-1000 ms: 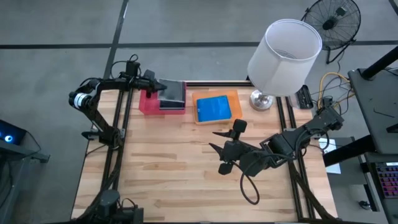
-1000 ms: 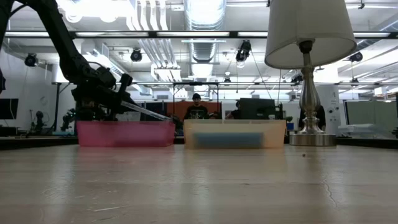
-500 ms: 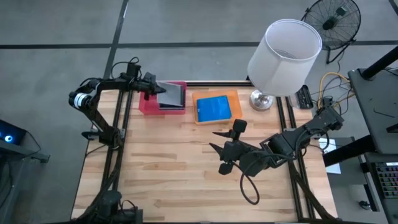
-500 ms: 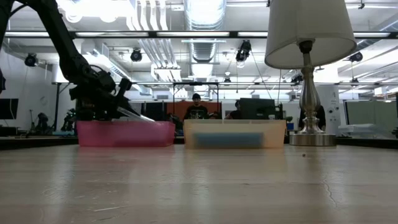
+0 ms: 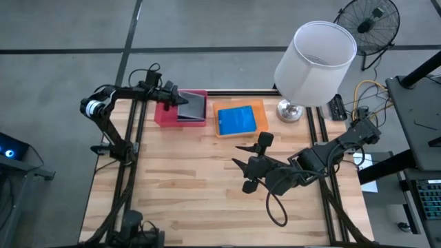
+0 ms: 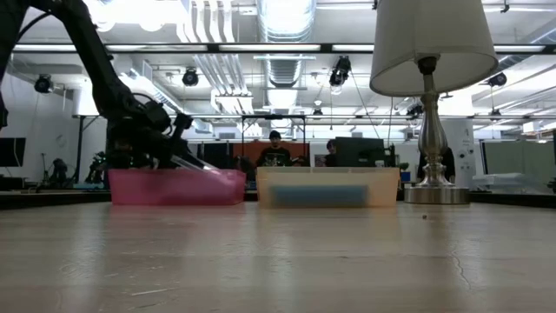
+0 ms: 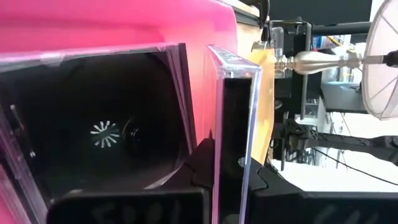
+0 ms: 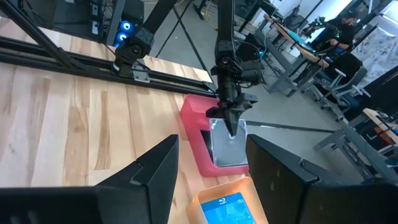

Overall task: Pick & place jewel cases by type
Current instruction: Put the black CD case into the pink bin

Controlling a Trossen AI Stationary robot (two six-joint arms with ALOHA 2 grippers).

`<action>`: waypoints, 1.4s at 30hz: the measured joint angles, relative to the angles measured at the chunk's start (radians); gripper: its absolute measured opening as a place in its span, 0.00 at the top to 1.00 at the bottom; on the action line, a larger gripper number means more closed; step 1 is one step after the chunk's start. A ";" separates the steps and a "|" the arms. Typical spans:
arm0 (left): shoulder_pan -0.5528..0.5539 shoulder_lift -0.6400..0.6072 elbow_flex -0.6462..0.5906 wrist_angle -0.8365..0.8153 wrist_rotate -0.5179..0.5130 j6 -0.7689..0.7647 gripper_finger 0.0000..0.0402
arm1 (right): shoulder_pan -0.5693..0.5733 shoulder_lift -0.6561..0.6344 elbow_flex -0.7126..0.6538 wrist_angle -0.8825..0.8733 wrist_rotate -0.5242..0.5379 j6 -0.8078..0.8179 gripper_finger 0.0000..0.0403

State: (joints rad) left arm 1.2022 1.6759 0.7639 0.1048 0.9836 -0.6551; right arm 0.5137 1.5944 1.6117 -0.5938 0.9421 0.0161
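The left gripper (image 5: 172, 98) is clamped on a dark jewel case (image 5: 192, 105) over the pink tray (image 5: 165, 116) at the worktop's (image 5: 179, 179) far edge. A blue jewel case lies in the orange tray (image 5: 256, 105) beside it. The right gripper (image 5: 241, 167) waits mid-worktop, fingers apart.

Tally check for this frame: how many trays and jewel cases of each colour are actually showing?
pink tray: 1
orange tray: 1
blue jewel case: 1 showing; any beneath it are hidden
dark jewel case: 2, one lying in the pink tray, one gripped edge-on by the left gripper
Total: 5
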 joint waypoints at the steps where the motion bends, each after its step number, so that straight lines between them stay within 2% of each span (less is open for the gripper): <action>1: 0.000 0.004 0.003 0.000 -0.001 0.000 1.00 | 0.000 0.000 0.000 0.000 0.000 -0.001 0.55; 19: 0.000 0.039 0.008 -0.001 -0.041 -0.013 0.98 | 0.000 0.000 0.000 0.000 0.000 0.008 0.55; 23: 0.000 0.039 0.008 -0.002 -0.050 -0.013 0.86 | 0.000 0.000 0.000 0.000 0.000 0.007 0.55; 36: 0.015 0.038 0.008 -0.073 -0.057 -0.016 0.32 | 0.000 0.000 0.000 0.000 0.000 0.007 0.55; 39: 0.026 0.038 0.008 -0.122 -0.059 0.002 0.25 | 0.000 0.000 0.000 0.000 0.000 0.007 0.55; 42: 0.031 0.035 0.009 -0.152 -0.056 0.016 0.23 | 0.000 0.000 0.000 0.000 0.000 0.007 0.55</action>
State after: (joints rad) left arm 1.2334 1.7108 0.7727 -0.0472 0.9281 -0.6394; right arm 0.5137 1.5944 1.6115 -0.5934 0.9424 0.0231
